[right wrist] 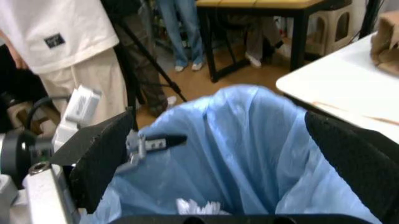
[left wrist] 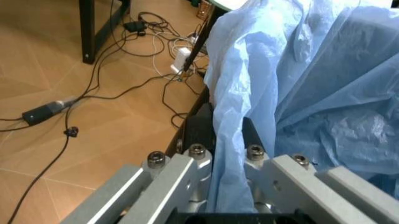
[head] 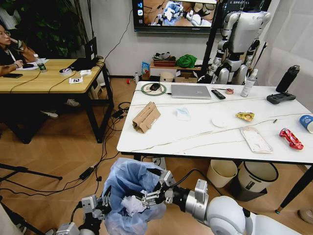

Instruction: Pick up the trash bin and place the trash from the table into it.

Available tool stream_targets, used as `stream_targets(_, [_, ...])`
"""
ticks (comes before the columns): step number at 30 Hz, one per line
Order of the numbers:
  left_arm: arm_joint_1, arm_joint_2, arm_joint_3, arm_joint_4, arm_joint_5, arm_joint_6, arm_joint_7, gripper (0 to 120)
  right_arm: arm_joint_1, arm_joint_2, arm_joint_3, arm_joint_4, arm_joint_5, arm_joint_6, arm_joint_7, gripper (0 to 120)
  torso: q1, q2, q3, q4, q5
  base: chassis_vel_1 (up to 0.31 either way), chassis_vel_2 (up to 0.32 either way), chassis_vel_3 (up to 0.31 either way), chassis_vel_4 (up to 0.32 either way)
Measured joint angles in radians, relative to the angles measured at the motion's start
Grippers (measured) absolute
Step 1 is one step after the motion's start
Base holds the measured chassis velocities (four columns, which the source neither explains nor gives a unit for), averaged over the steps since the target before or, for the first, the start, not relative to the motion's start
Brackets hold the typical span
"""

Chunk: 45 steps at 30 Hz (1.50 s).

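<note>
The trash bin [head: 128,188], lined with a crinkled blue bag, hangs low in front of the table [head: 195,133]. My left gripper [head: 101,201] is shut on its rim; in the left wrist view the fingers [left wrist: 199,128] pinch the bag [left wrist: 299,84]. My right gripper [head: 154,196] is open over the bin's mouth, pads [right wrist: 103,156] wide apart. Crumpled white paper [right wrist: 198,206] lies inside the bin. On the table lie torn cardboard [head: 145,117], a pale scrap [head: 183,113], a yellow wrapper [head: 245,116], a clear pack [head: 256,139], a red wrapper [head: 291,138] and a blue cup [head: 307,122].
A silver laptop [head: 190,91] and a black remote [head: 218,94] lie at the table's far side. A cream bin [head: 221,172] and a grey bin [head: 257,178] stand under it. A wooden desk [head: 44,78] is at the left, with cables [head: 98,166] across the floor.
</note>
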Motion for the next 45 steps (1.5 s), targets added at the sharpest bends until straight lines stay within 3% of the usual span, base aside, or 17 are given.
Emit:
stream_targets(5, [0.000, -0.004, -0.003, 0.002, -0.001, 0.000, 0.000, 0, 0.022, 0.063, 0.070, 0.003, 0.039, 0.005, 0.030, 100, 0.000, 0.000, 0.000, 0.0001, 0.0001, 0.000, 0.000, 0.000, 0.000])
stream_targets(11, [0.019, -0.006, -0.027, -0.005, -0.001, 0.001, 0.000, 0, 0.132, 0.160, 0.139, -0.097, 0.164, -0.017, 0.263, 100, 0.000, 0.000, 0.000, 0.0000, 0.0002, 0.000, 0.000, 0.000, 0.000])
stream_targets(14, [0.028, -0.009, -0.038, -0.014, -0.001, 0.001, 0.000, 0, 0.196, 0.192, 0.136, -0.144, 0.190, -0.026, 0.307, 100, 0.000, 0.000, 0.000, -0.0001, 0.0001, 0.000, 0.000, 0.000, 0.000])
stream_targets(20, [0.038, -0.020, -0.051, -0.024, 0.002, 0.000, 0.001, 0, 0.336, 0.285, 0.123, -0.225, 0.198, -0.127, 0.419, 100, 0.000, 0.000, 0.000, 0.0005, -0.0002, 0.000, 0.000, 0.000, 0.000])
stream_targets(22, [0.040, -0.031, -0.054, -0.030, 0.007, 0.000, 0.001, 0, 0.423, 0.389, 0.101, -0.308, 0.207, -0.203, 0.488, 100, 0.000, 0.000, 0.000, 0.0004, 0.0000, 0.000, 0.000, 0.000, 0.000])
stream_targets(30, [0.049, -0.046, -0.063, -0.037, 0.016, -0.004, 0.003, 0, 0.510, 0.545, 0.044, -0.457, 0.172, -0.264, 0.516, 100, 0.000, 0.000, 0.000, 0.0003, -0.0003, 0.000, 0.000, 0.000, 0.000])
stream_targets(45, [0.041, -0.040, -0.066, -0.037, 0.011, -0.004, 0.004, 0, 0.541, 0.626, 0.032, -0.669, -0.044, -0.282, 0.427, 100, 0.000, 0.000, 0.000, 0.0001, -0.0001, 0.000, 0.000, 0.000, 0.000])
